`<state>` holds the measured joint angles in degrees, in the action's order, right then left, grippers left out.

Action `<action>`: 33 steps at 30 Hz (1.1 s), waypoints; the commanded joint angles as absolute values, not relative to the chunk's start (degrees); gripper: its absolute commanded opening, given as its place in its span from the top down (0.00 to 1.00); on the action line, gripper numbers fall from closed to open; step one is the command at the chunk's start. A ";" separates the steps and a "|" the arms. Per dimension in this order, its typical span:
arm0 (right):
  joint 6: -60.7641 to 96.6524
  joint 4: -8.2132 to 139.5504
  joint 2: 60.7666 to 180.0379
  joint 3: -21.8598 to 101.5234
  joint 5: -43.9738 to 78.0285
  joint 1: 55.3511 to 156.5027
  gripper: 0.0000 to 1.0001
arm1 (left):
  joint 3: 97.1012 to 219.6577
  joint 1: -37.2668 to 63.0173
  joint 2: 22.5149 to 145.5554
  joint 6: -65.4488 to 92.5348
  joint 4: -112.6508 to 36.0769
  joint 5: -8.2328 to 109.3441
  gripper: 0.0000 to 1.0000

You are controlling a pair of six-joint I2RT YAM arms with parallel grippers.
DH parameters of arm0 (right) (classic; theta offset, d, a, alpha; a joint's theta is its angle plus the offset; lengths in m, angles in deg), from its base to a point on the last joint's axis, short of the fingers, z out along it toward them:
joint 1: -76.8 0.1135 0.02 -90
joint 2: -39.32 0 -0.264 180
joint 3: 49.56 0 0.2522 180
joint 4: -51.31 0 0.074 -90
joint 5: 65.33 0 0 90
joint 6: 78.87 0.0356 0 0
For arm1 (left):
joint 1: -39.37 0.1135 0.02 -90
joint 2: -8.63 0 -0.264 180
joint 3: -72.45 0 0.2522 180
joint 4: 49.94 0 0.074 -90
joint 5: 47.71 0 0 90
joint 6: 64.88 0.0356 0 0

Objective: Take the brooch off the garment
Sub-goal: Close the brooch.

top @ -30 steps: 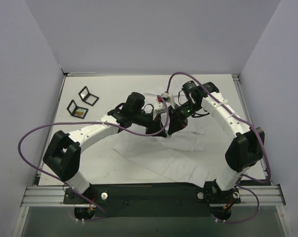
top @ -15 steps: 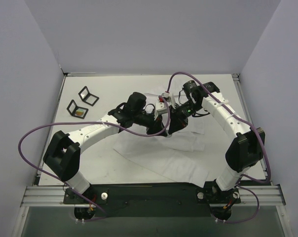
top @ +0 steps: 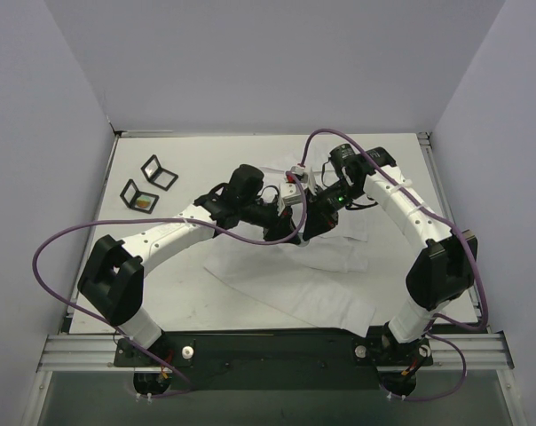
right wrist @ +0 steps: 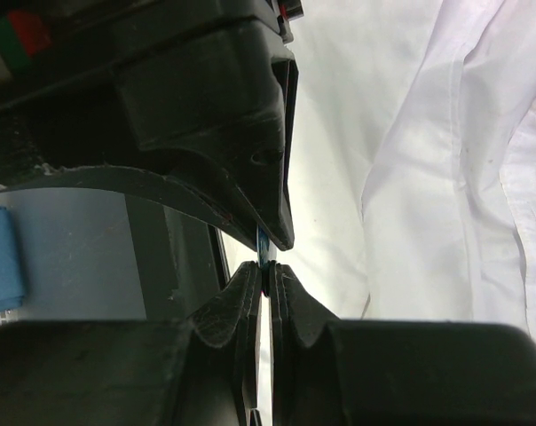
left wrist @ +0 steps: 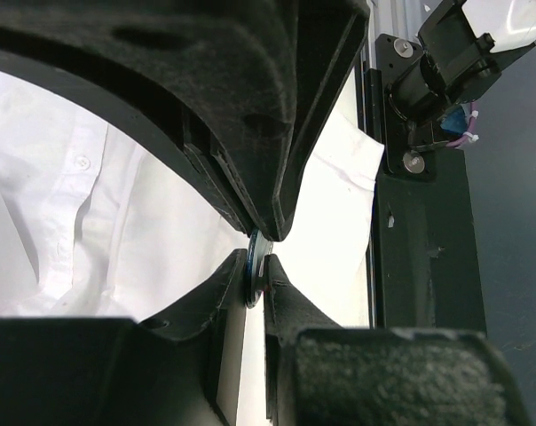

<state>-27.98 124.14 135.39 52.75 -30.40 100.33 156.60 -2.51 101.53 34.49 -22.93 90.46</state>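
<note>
Brooch [left wrist: 254,266] edge-on, pinched by left fingers [left wrist: 268,217] from 9 o'clock, right fingers [right wrist: 272,222] from 3 o'clock, over shirt [top: 321,288].

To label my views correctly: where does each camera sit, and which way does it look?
Top: above and behind the bases, looking down at the table; left arm and right arm meet over the shirt.
Left wrist: on the left arm, looking along its jaws, shut on a thin disc, likely the brooch; shirt behind.
Right wrist: on the right arm, looking along its jaws, shut on a thin blue edge, seemingly the brooch.
Shared: shirt in all; brooch in both wrist views.
</note>
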 commanded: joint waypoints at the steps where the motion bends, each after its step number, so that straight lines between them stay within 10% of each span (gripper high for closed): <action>1: -26.75 124.23 133.37 53.06 -33.69 100.71 1.00 | 158.37 -5.01 100.65 37.69 -20.54 90.28 0.81; 14: -26.84 123.96 133.19 52.70 -33.43 100.53 1.00 | 155.29 -2.55 101.09 29.96 -29.50 99.16 0.61; 33: -26.66 123.78 132.92 52.62 -33.43 100.18 1.00 | 149.14 2.37 100.47 16.25 -47.87 109.53 0.60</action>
